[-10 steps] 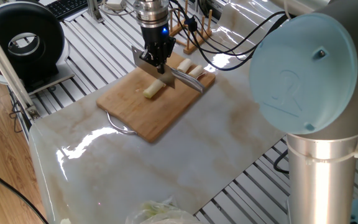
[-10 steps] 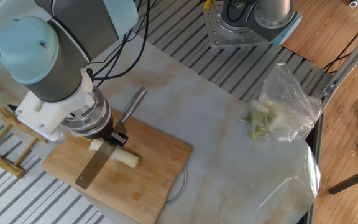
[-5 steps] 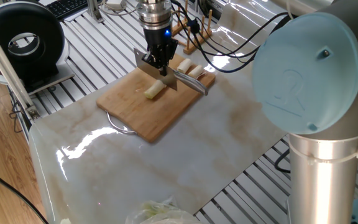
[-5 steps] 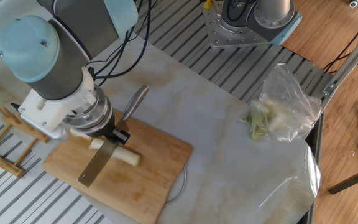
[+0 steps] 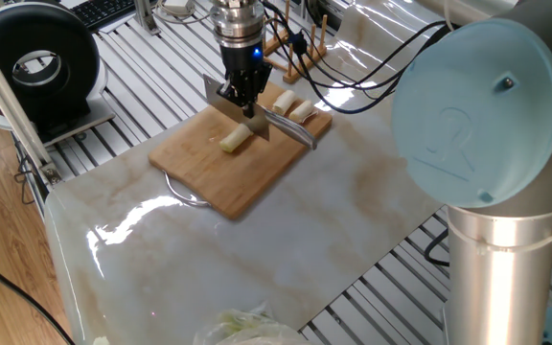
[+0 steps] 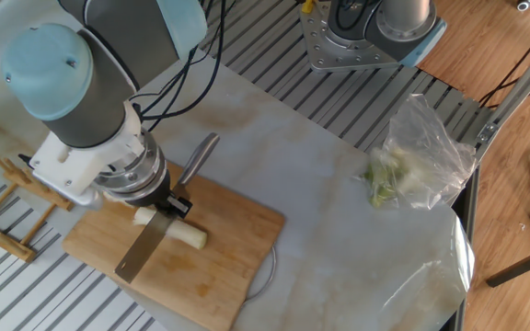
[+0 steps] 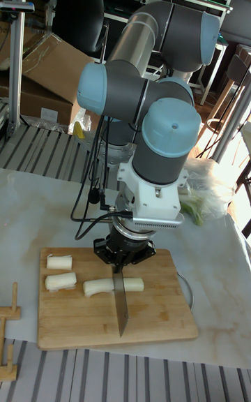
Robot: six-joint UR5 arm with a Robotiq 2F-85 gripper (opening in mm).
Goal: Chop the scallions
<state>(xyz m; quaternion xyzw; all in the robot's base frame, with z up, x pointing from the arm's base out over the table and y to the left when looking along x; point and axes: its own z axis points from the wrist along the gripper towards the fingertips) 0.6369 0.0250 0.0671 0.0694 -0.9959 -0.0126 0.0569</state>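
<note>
The marble table top (image 5: 257,259) fills most of both fixed views, with slatted metal framing around it. The grey UR5 arm (image 7: 150,158) with pale blue joint caps rises in the middle of the tall fixed view and bends down toward the lower centre of that frame. A wooden cutting board (image 7: 84,315) lies below it; in one fixed view it sits upper centre, in the other at lower left. A clear plastic bag of pale leafy greens (image 6: 412,165) rests at right of centre in the other fixed view, well apart from the board.

The gripper (image 7: 122,259) points straight down over the board, its fingers closed on the knife (image 7: 120,301), whose blade runs toward the bottom of the tall frame and whose grey handle (image 6: 196,158) sticks out past the board's far edge. The blade crosses the long scallion stalk (image 7: 111,285), which lies flat near the middle of the board; whether the edge touches it I cannot tell. Two short scallion chunks (image 7: 59,271) lie side by side near the board's left edge in the tall view. A small wooden rack (image 6: 3,207) stands just beside the board at left.
</note>
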